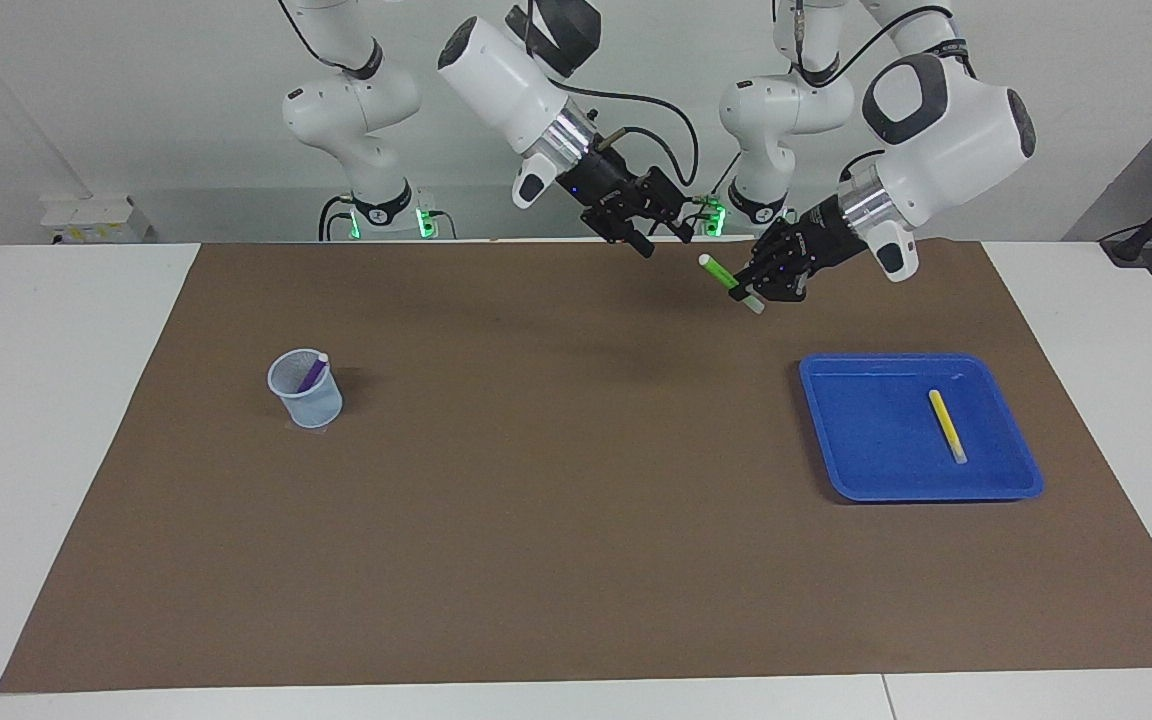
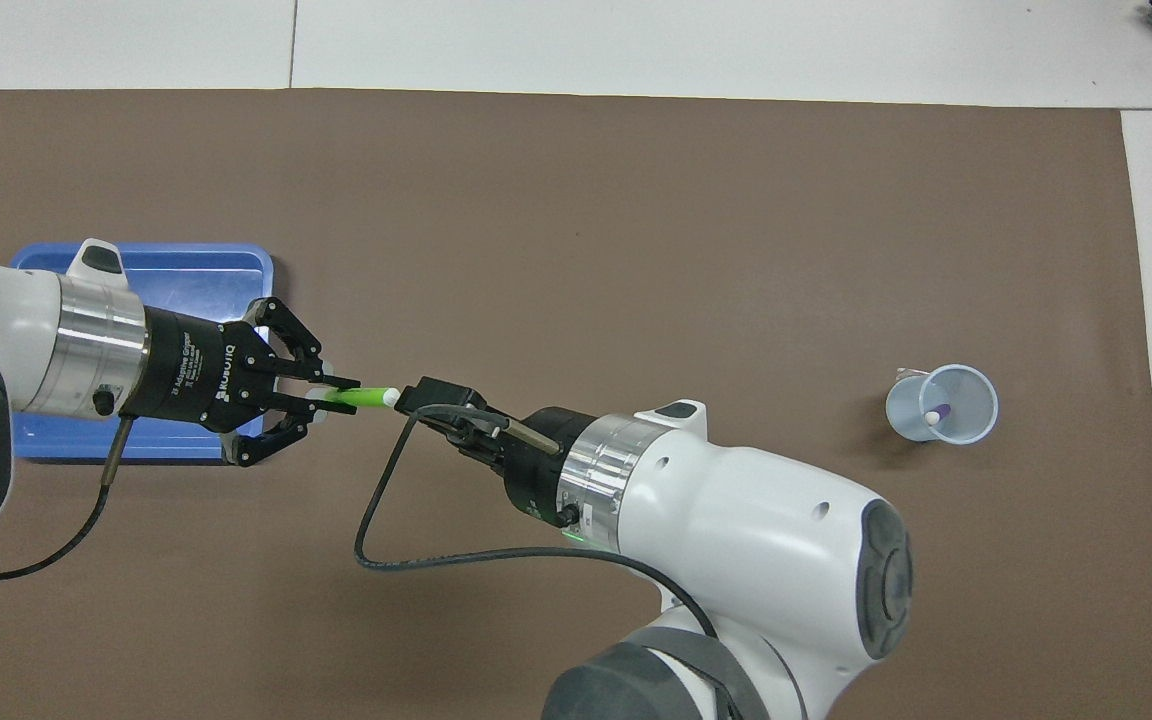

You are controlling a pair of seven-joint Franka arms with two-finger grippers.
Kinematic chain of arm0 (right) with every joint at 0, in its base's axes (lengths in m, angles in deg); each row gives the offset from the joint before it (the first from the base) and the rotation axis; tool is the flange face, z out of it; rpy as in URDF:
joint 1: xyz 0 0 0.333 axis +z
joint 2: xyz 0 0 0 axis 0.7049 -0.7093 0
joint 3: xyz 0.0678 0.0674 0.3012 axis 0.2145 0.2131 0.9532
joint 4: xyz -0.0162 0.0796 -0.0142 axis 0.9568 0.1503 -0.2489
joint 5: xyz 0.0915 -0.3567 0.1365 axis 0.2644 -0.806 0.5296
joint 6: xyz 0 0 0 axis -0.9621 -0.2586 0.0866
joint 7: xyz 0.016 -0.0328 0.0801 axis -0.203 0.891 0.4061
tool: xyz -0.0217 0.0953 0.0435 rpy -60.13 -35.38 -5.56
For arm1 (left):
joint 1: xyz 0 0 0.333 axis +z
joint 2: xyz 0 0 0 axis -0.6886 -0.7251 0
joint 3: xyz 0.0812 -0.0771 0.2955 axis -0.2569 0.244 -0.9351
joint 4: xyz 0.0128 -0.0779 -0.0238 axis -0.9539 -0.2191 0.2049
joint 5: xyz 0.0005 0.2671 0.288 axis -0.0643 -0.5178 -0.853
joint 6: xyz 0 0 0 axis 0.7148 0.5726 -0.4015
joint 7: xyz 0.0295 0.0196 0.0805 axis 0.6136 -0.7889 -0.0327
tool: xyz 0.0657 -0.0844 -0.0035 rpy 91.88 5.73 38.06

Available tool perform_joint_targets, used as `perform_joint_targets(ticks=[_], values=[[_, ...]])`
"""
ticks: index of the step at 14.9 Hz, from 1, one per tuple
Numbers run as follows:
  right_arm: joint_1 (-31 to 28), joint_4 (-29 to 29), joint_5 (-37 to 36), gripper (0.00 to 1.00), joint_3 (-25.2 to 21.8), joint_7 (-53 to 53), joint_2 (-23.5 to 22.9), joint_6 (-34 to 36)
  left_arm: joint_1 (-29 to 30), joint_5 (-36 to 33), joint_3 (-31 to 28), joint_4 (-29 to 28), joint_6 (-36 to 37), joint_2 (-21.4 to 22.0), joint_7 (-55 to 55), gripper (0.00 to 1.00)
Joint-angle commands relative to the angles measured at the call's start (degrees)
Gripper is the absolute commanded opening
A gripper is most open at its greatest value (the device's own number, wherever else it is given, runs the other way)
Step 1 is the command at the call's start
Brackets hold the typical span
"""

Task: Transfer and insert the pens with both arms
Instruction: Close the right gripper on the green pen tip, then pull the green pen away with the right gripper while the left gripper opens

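My left gripper [image 1: 748, 285] is shut on the green pen [image 1: 719, 273] and holds it in the air over the brown mat, beside the blue tray [image 1: 866, 470]. The pen's free end points at my right gripper [image 1: 664, 242], which is open and a short gap away from it. In the overhead view the left gripper [image 2: 326, 397], green pen [image 2: 366, 397] and right gripper [image 2: 416, 393] lie in one line. The yellow pen [image 1: 947, 425] lies in the tray. The purple pen [image 1: 313, 374] stands in a clear cup [image 1: 306, 392].
The cup [image 2: 941, 403] stands on the mat toward the right arm's end of the table. The tray [image 2: 216, 270] lies toward the left arm's end, partly covered by the left arm in the overhead view. White table borders the brown mat [image 1: 576, 520].
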Motion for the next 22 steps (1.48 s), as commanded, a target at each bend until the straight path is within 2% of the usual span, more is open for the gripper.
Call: perform_joint_targets(ticks=[1,9,11,19,22], values=[[1.9,2.9,0.5,0.74,0.3,-2.2,-3.8,-4.2,-2.2,1.1,-0.7,-2.8,-0.4,3.1,-3.0,0.00],[3.8,3.8,0.5,0.72,0.2,-2.5,-5.2,-4.5,-3.2,1.1,-0.7,-2.8,-0.7,3.6,-4.9,0.00],[3.7,3.7,0.5,0.62,0.2,-2.8,-5.3,-4.4,-3.2,1.1,-0.7,-2.8,-0.7,3.6,-4.9,0.00],[3.1,3.6,0.5,0.46,0.2,-4.0,-5.3,-4.4,-3.2,1.1,-0.7,-2.7,-0.5,4.0,-5.0,0.00],[3.0,3.6,0.5,0.30,0.2,-4.0,-5.3,-4.4,-3.2,1.1,-0.7,-2.7,-0.4,4.0,-5.0,0.00]])
